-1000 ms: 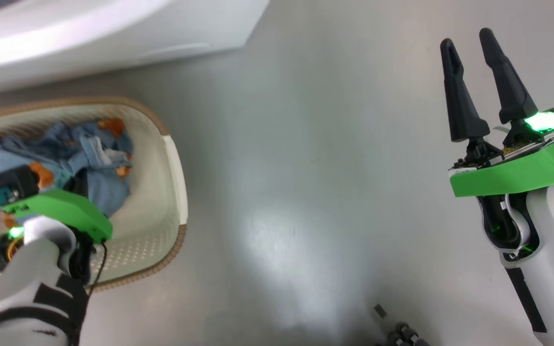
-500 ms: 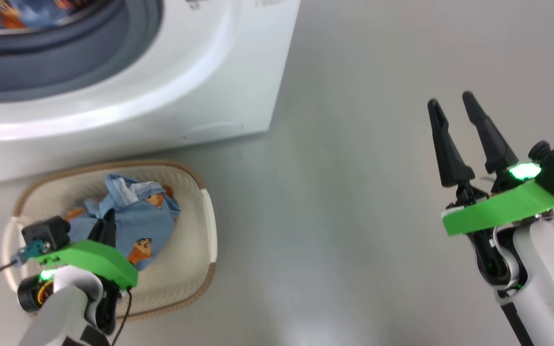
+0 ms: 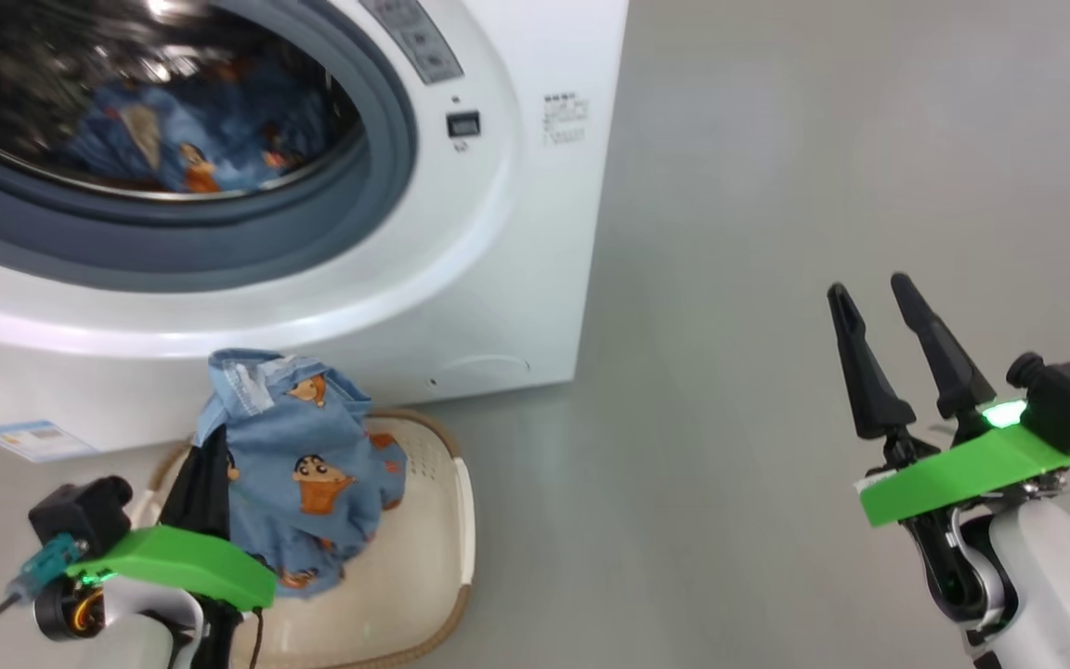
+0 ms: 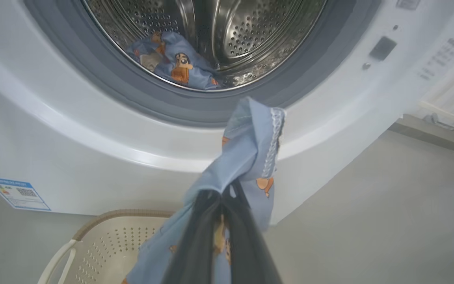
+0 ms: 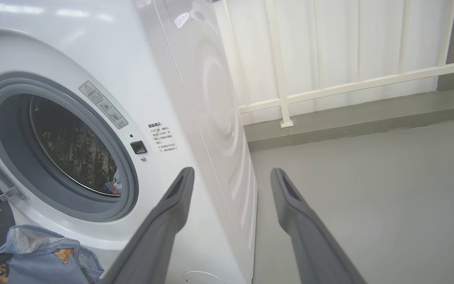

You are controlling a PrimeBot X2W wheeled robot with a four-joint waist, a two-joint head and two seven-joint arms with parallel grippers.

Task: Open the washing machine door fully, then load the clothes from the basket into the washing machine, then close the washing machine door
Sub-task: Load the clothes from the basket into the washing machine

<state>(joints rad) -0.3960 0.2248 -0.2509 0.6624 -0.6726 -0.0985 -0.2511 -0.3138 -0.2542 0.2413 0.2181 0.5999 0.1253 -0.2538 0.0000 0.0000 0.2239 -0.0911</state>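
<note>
One limp printed garment (image 3: 301, 465) (lace-edged)

Left pincer (image 4: 220, 195) clamped, right pincer (image 3: 867, 286) agape.

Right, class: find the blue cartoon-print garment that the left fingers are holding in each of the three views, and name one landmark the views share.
Head view: the garment hangs at lower left, above the basket, pinched by the left fingers.
Left wrist view: the garment is at bottom centre, rising from the fingers.
Right wrist view: the garment is in the bottom left corner.
Shared landmark: the grey gasket.
</note>
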